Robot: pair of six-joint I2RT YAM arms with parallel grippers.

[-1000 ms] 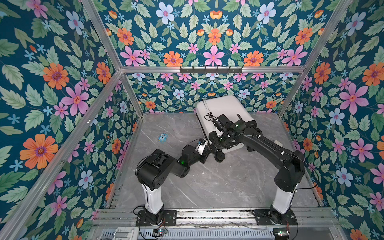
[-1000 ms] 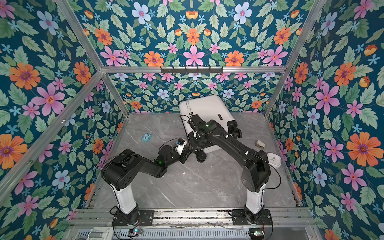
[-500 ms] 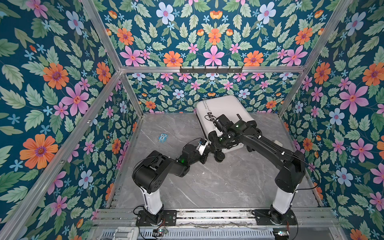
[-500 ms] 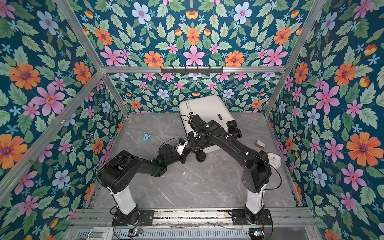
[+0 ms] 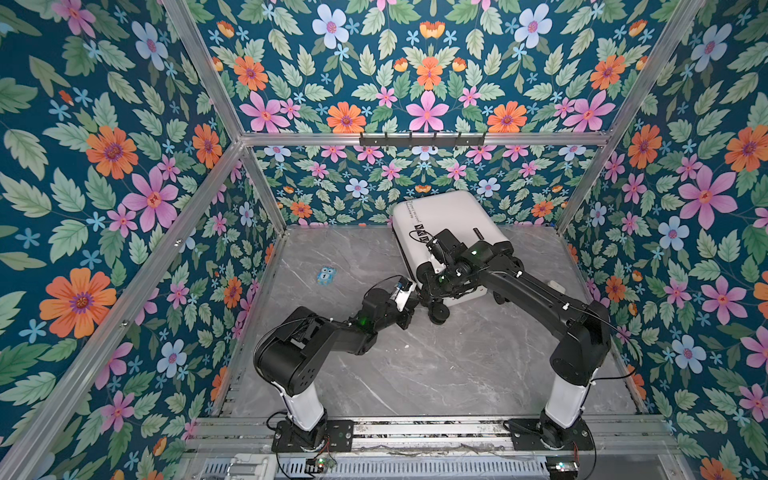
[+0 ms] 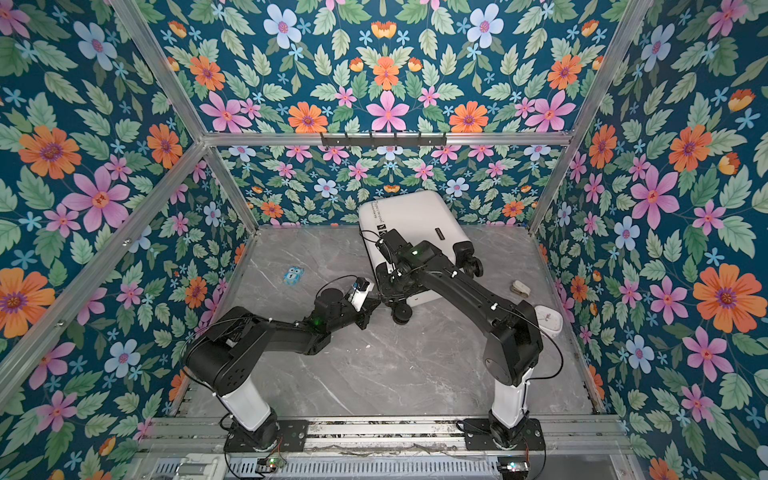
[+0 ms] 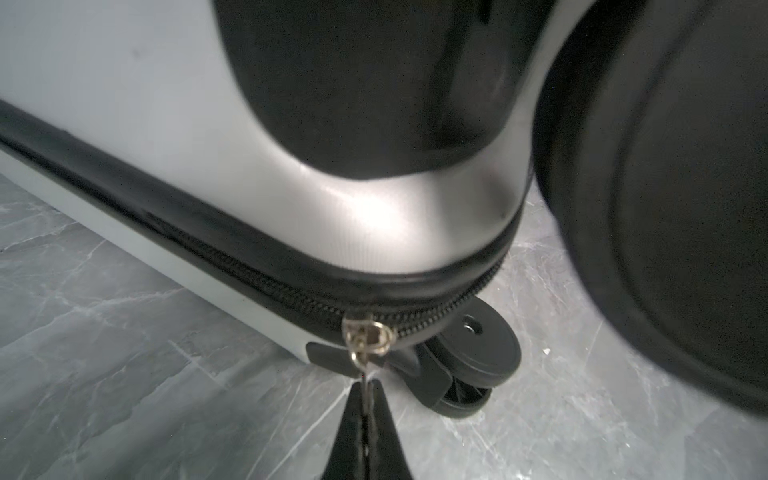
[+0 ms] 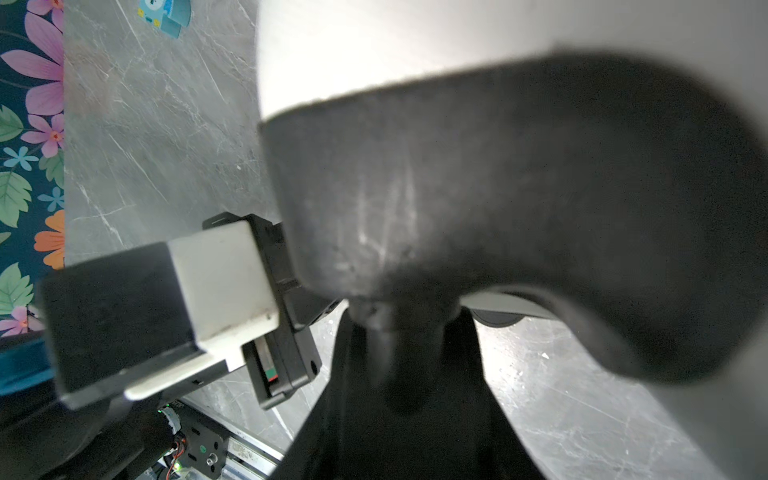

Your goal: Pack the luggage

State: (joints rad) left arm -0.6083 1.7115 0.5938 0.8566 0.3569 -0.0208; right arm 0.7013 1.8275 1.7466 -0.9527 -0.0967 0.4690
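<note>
Left gripper [image 7: 368, 395] pinches zipper pull [image 7: 365, 338] of closed luggage [image 7: 145, 104] (contents hidden); right gripper [image 5: 434, 286] unclear.

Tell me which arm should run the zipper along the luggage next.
Left. The left hand is shut on the zipper pull at the luggage's wheel corner, so it can probably draw it along the seam. The right hand sits at a wheel housing, apparently only steadying the case.
</note>
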